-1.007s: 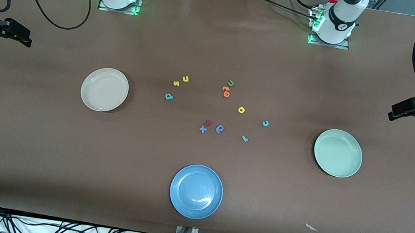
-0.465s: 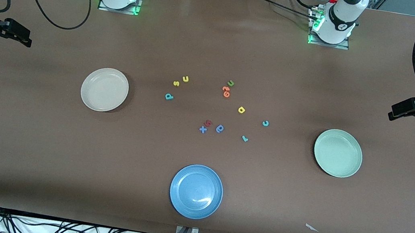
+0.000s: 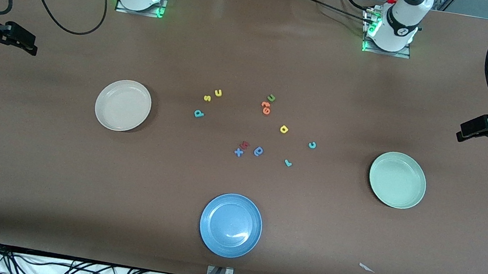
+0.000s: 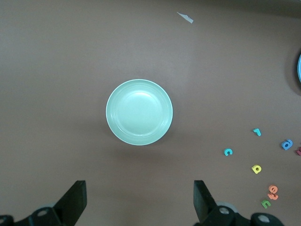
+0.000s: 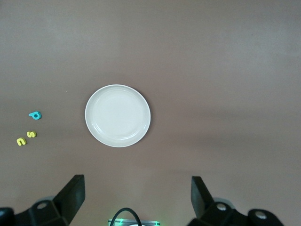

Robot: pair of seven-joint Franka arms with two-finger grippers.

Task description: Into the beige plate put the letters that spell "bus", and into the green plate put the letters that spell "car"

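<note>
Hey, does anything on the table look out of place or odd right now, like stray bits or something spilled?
One stray item: a small white scrap lies on the brown table, nearer the front camera than the green plate. It looks like torn paper or tape, not a letter. Nothing looks spilled or damaged.

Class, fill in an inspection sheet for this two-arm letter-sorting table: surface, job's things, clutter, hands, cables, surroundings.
Surface: brown table, flat.
Job's things: beige plate and green plate hold nothing; teal p, yellow s, yellow u, teal c, yellow a, teal r lie mid-table.
Clutter: blue plate, green u, orange letters, red letter, two blue letters, paper scrap.
Hands: left hand over its table end, open; right hand likewise; both wait.
Cables: black cable loops near the right arm's base.
Surroundings: tangled black cables and a metal post by the front edge, equipment behind the far edge.
</note>
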